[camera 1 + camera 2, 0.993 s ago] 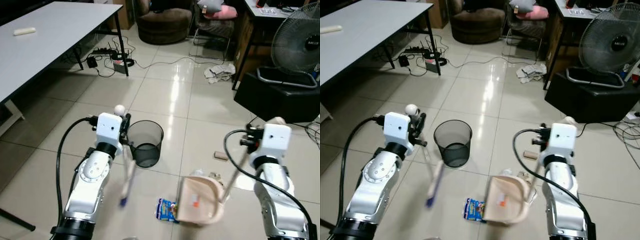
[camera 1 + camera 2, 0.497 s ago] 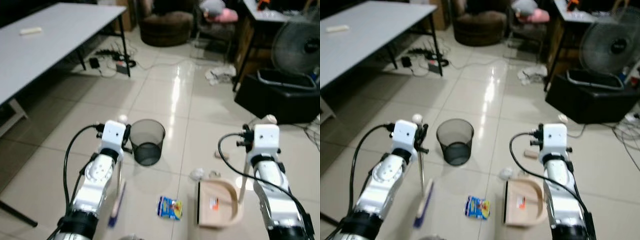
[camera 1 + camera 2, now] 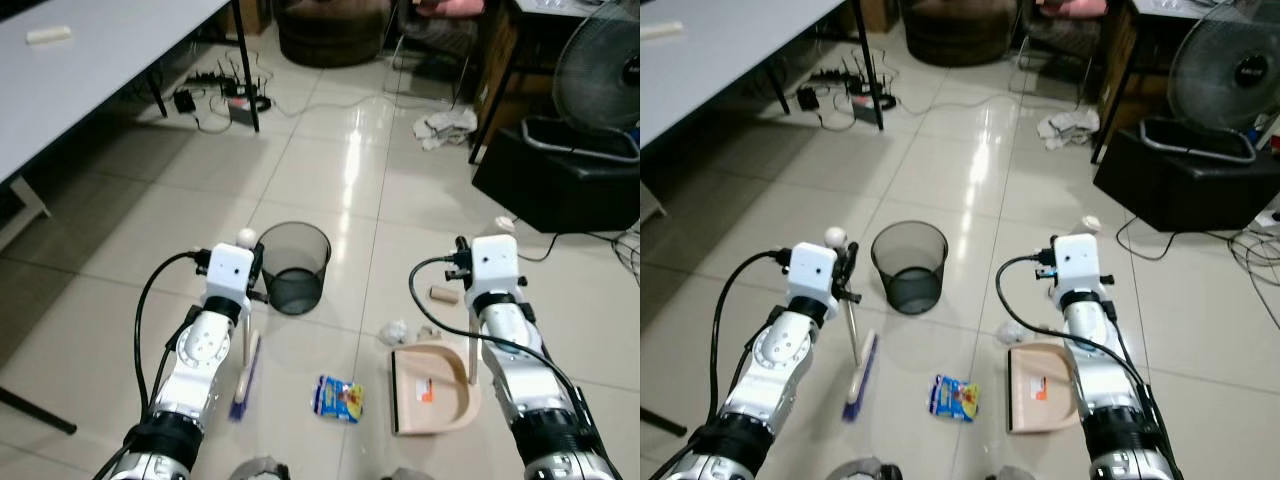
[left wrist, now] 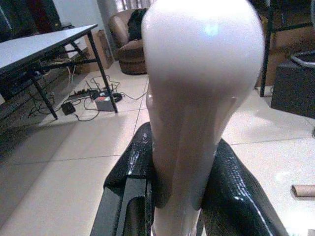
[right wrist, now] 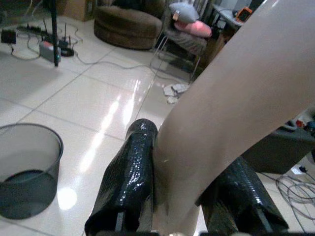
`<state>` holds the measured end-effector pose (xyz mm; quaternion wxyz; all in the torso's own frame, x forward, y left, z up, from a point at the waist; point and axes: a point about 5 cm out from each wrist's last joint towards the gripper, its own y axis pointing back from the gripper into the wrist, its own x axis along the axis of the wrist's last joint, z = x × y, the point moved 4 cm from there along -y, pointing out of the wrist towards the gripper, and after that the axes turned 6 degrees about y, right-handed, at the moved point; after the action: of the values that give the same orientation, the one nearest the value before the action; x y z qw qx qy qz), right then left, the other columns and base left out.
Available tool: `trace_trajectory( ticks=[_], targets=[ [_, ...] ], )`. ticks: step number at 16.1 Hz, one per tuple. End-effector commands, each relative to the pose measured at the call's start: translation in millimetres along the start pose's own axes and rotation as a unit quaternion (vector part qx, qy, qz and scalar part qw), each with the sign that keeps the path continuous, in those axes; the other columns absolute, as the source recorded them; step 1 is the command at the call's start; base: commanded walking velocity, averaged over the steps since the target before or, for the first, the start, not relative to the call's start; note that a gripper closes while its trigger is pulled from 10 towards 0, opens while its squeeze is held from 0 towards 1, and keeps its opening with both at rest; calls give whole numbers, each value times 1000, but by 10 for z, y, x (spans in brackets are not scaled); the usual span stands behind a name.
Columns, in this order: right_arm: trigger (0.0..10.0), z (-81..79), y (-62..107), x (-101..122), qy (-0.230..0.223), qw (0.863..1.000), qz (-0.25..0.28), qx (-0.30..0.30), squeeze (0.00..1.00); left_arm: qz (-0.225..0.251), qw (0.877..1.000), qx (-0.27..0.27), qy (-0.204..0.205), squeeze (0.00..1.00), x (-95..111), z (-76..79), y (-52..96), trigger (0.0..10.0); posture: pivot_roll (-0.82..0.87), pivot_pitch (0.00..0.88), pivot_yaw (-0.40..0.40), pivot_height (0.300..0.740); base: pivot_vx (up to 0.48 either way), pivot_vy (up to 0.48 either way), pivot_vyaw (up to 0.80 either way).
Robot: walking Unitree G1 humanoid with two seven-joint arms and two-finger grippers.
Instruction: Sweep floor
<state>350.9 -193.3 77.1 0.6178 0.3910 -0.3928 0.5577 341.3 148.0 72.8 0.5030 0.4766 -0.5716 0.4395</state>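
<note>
My left gripper [image 4: 181, 169] is shut on the cream handle of a broom [image 3: 246, 300]. Its blue-bristled head [image 3: 243, 378] rests on the tiles left of a blue snack packet [image 3: 339, 398]. My right gripper [image 5: 184, 183] is shut on the upright cream handle of a beige dustpan [image 3: 430, 388]. The pan lies flat on the floor just right of the packet, with a small orange sticker on it. A crumpled white paper [image 3: 395, 331] and a cardboard roll [image 3: 441, 294] lie beyond the pan. A black mesh bin [image 3: 293, 265] stands between my arms, a little ahead.
A grey table [image 3: 80, 70] runs along the left, with cables and a power strip [image 3: 225, 100] by its leg. A black box [image 3: 560, 185] with a fan [image 3: 600, 75] stands at the right. Crumpled rags [image 3: 445, 125] and an armchair [image 3: 325, 35] are farther back.
The dustpan has come down from a tilt over the packet to lie flat on the floor beside it. The broom head has settled onto the tiles. The camera has shifted.
</note>
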Motion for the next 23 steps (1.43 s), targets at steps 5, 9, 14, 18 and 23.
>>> trace_trajectory(
  ticks=[5, 9, 14, 18, 23],
  targets=[
    [10000, -346, -116, 196, 19, 998, 43, 48, 0, -2, 999, -25, -23, 0, -24, 71, -36, 10000, 28, 165, 11, 740, 0, 0, 0],
    [10000, -528, -121, 140, 33, 996, 35, 79, 0, -20, 997, -59, -37, 0, -104, 170, -31, 10000, 29, 172, 19, 740, 0, 0, 0],
    [10000, -607, -119, 91, 9, 997, 22, 76, 0, -34, 992, -123, 22, 0, -106, 363, 17, 10000, 37, 173, 22, 740, 0, 0, 0],
    [10000, -470, -157, 17, -38, 999, -4, 33, 0, -22, 990, -116, 79, 0, -25, 400, -37, 10000, 49, 169, 31, 740, 0, 0, 0],
    [10000, -510, -157, 42, -61, 998, -1, 28, 0, 1, 984, -98, 150, 0, 123, 433, -131, 10000, 30, 152, 52, 740, 0, 0, 0]
  ],
)
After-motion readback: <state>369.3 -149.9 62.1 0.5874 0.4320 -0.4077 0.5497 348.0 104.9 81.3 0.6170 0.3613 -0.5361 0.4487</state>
